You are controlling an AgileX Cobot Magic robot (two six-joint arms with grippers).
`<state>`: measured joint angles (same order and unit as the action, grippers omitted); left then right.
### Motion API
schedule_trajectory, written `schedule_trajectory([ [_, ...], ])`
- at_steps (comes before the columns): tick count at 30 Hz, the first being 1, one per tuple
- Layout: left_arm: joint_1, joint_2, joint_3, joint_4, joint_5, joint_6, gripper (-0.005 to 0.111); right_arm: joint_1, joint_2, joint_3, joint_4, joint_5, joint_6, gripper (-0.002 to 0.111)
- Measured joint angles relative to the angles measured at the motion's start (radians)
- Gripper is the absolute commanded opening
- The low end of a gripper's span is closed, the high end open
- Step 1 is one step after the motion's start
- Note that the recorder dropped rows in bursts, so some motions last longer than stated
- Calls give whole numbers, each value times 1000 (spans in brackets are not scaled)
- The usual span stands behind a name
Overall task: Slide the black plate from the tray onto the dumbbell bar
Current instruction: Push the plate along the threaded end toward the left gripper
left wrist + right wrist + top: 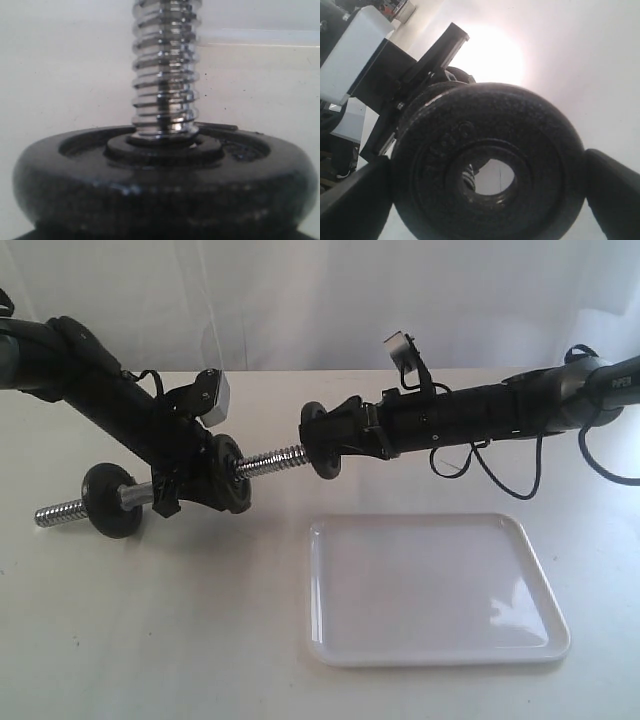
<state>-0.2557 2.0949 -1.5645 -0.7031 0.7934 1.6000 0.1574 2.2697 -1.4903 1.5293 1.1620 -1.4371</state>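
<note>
Black and off the tray [335,645], the black plate [520,135] is clamped by its rim in the wide-spread right hand [328,439], which should square its hole with the threaded tip of the dumbbell bar [270,462] just ahead, the left hand [185,485] gripping that bar.

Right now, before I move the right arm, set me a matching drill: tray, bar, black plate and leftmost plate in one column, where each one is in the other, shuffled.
Things
1. tray
2. bar
3. black plate
4. leftmost plate

Places
A. gripped by its rim in the right hand, at the bar's threaded tip
B. flat on the table
C. on the bar, on the far side of the left hand from the tray
D. gripped by the left hand between two plates

Pairs: 1-B, 2-D, 3-A, 4-C
</note>
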Motion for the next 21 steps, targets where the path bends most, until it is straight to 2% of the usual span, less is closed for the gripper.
schedule_trajectory([
  [11,0,4,0,-6,-4,3,0,-2,-21,0,-84,0,5,0],
  [21,0,4,0,-7,-5,3,0,-5,-21,18,-75,4,9,0],
])
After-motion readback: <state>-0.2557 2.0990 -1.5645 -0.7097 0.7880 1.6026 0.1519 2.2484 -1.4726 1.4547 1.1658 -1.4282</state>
